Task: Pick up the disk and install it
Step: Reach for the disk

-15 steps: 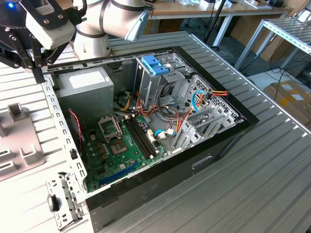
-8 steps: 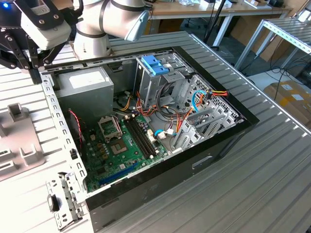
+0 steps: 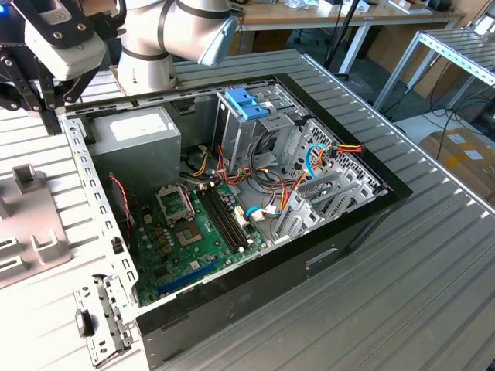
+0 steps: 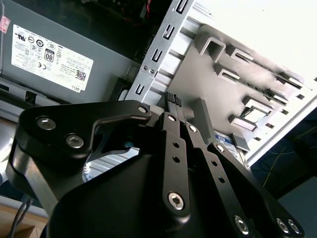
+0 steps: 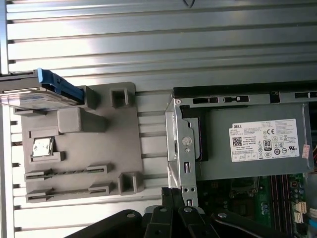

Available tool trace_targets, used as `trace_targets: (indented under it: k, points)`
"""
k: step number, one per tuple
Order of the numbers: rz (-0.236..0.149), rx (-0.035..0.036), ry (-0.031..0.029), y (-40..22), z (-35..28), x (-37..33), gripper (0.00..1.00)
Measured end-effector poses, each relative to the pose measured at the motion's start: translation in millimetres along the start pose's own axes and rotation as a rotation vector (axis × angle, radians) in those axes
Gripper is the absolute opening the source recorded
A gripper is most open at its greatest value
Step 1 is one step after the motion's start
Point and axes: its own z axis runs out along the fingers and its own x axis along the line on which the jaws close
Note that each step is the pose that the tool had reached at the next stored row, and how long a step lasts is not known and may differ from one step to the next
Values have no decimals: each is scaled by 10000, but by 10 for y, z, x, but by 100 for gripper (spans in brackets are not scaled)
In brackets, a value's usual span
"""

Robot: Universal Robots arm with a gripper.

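1. Gripper point(image 4: 174, 97) empty. Fingers point(image 4: 170, 103) pressed together, nothing between them.
2. In the first wrist view the gripper point(image 5: 172, 192) hangs over the gap between the grey fixture plate point(image 5: 99, 148) and the open computer case point(image 3: 325, 255), right by the case's metal edge flange at the power supply point(image 5: 218, 163) corner.
3. Disk point(image 5: 37, 93) sits at one corner of the fixture plate, blue rail end facing the plate's middle, and part of it overhangs the plate's edge. Well apart from the fingers.
4. Fixture plate lies flat on the ribbed metal table point(image 5: 148, 44), just beside the case, on the exterior view's left of it.
5. Case lies on its side on the table, lid off, motherboard point(image 3: 193, 232) exposed.
6. Paler blue latch point(image 3: 247, 102) sits on top of the drive cage at the case's far edge.
7. Arm point(image 3: 178, 31) is above the case's far corner on the power supply side.
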Motion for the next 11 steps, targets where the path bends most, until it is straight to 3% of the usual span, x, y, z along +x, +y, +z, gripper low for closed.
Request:
trace_targets:
  k: [11]
  points:
    - [0, 0, 0, -5, -2, 66, 11]
